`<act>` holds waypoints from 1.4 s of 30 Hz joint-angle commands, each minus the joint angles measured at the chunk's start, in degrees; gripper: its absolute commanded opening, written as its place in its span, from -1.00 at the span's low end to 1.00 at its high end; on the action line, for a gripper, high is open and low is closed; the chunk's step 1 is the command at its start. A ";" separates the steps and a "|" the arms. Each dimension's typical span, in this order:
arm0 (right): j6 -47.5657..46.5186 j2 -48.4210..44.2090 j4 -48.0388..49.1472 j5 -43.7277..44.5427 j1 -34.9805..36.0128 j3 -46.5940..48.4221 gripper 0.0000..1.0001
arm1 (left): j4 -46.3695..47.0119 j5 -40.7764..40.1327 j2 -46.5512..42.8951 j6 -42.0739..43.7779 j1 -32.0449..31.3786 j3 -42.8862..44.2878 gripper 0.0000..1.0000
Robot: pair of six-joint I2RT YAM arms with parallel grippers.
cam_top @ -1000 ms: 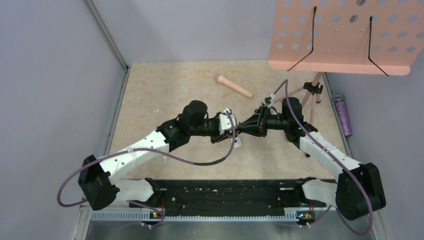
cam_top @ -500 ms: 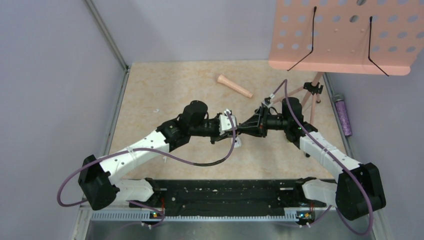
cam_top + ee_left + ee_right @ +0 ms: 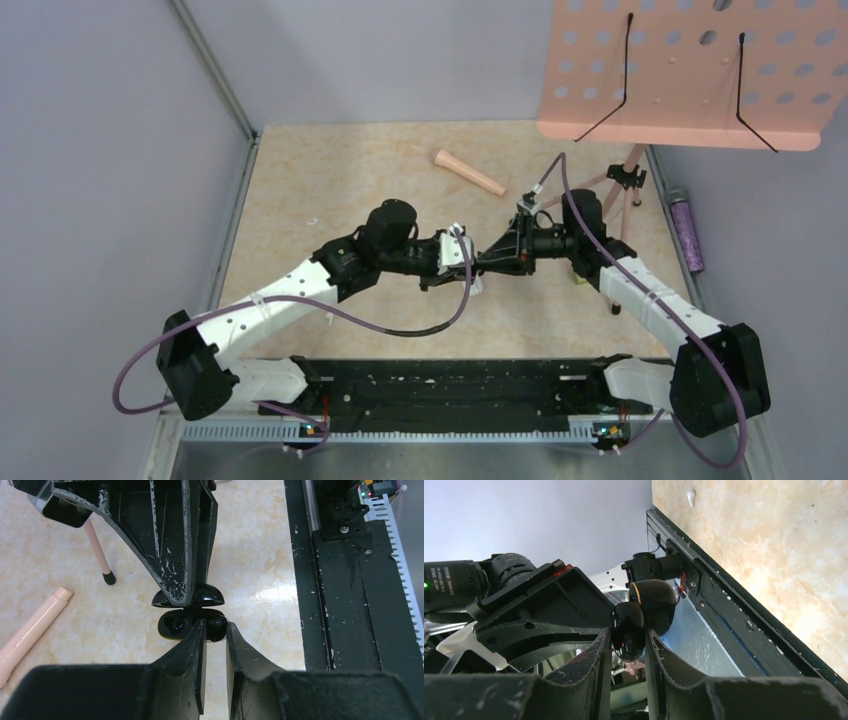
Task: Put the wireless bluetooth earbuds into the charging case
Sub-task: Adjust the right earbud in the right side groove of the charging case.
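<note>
A beige marbled tabletop [image 3: 330, 170] fills the enclosure. A pink perforated music stand [image 3: 690, 70] stands over its far right corner. The left arm [image 3: 280, 300] and right arm [image 3: 650, 300] reach in from the near edge and meet nose to nose above the middle. The left gripper [image 3: 215, 627] has its jaws nearly together, pinching a black earbud at the lower half of the charging case [image 3: 175, 622]. The case is glossy black, hinged open and held off the tabletop. The right gripper [image 3: 628, 632] has its jaws clamped on the other half. A pink tube [image 3: 468, 172] lies beyond them. Two tiny white bits lie on the tabletop near the left wall, well apart from the case.
</note>
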 commanded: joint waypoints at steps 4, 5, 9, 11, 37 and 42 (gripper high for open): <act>-6.31 0.43 -3.38 -4.57 0.00 3.57 -1.00 | -1.65 3.56 0.14 2.20 -0.14 3.68 -1.00; -6.85 0.52 -4.03 -4.85 0.03 3.65 -1.00 | -2.04 3.99 0.23 2.56 -0.14 3.98 -1.00; -9.38 0.65 -6.31 -5.29 0.04 3.95 -1.00 | -4.77 4.70 0.56 4.18 -0.14 5.48 -1.00; -10.56 0.78 -7.46 -5.32 0.00 4.05 -1.00 | -5.54 5.00 0.56 4.41 -0.14 5.90 -1.00; -18.56 1.09 -16.09 -4.12 0.11 5.45 -1.00 | -8.26 9.05 1.09 4.69 -0.12 8.16 -1.00; -17.57 1.35 -15.98 -2.55 0.09 5.91 -1.00 | -8.03 10.00 0.85 3.74 -0.14 8.22 -1.00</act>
